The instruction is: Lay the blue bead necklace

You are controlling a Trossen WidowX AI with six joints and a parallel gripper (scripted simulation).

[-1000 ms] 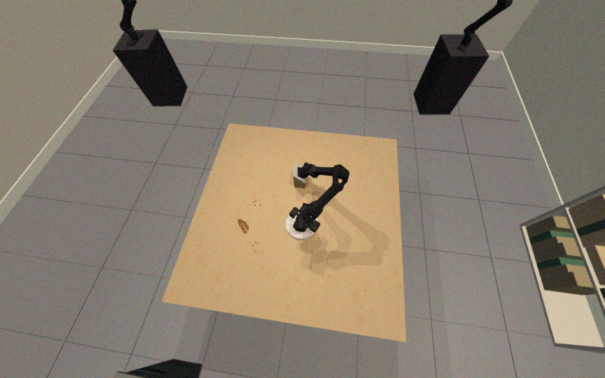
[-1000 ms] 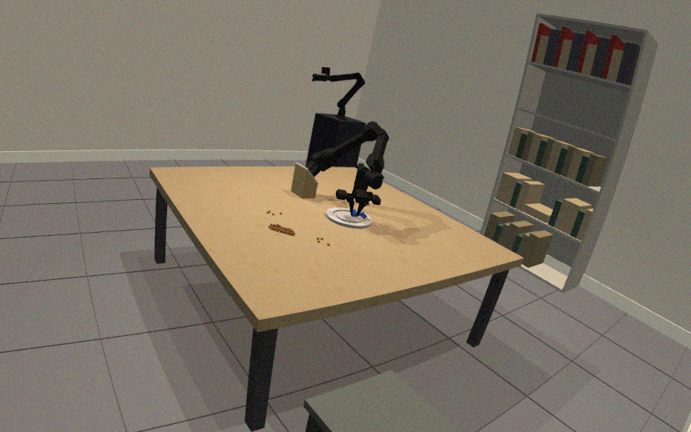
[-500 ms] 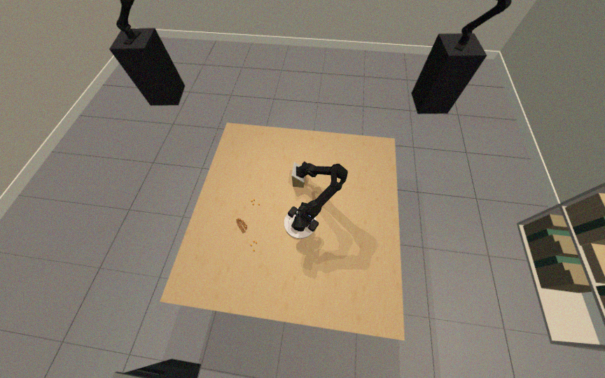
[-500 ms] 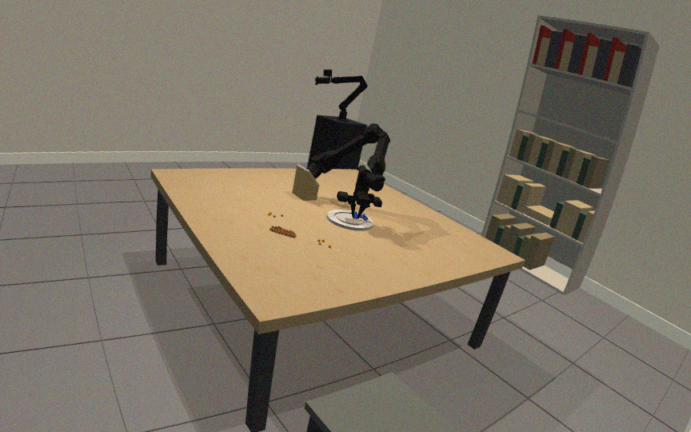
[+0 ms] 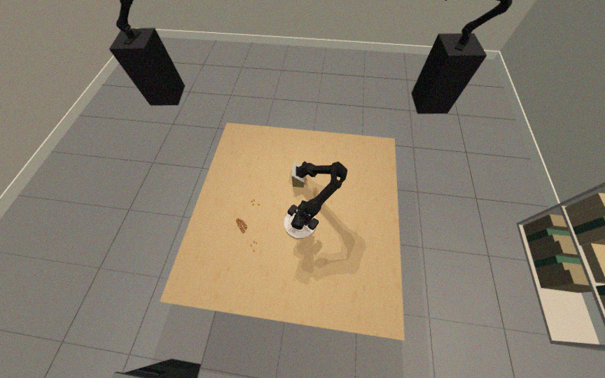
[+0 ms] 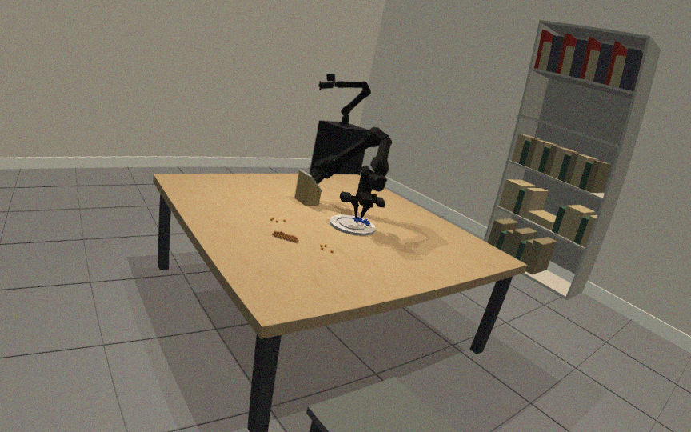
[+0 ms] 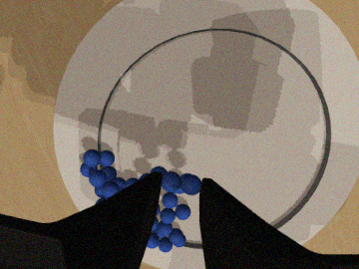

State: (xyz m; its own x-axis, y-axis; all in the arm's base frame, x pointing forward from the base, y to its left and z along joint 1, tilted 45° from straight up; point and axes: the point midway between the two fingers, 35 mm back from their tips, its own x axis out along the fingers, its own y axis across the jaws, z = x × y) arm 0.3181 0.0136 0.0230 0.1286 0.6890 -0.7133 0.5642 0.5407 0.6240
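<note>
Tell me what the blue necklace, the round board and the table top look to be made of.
Blue bead necklace: small round beads, smooth and evenly coloured, probably plastic or painted; gripper is shut on it.
Round bead board: pale grey, matte, flat disc with a thin dark groove; plastic or painted board, hard to say.
Table top: light tan with faint mottling, likely wood.

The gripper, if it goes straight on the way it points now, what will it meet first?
The gripper points down at the round bead board, shut on the blue bead necklace. Going straight on, it would likely press those beads onto the board near its groove; the remaining gap is unclear.
</note>
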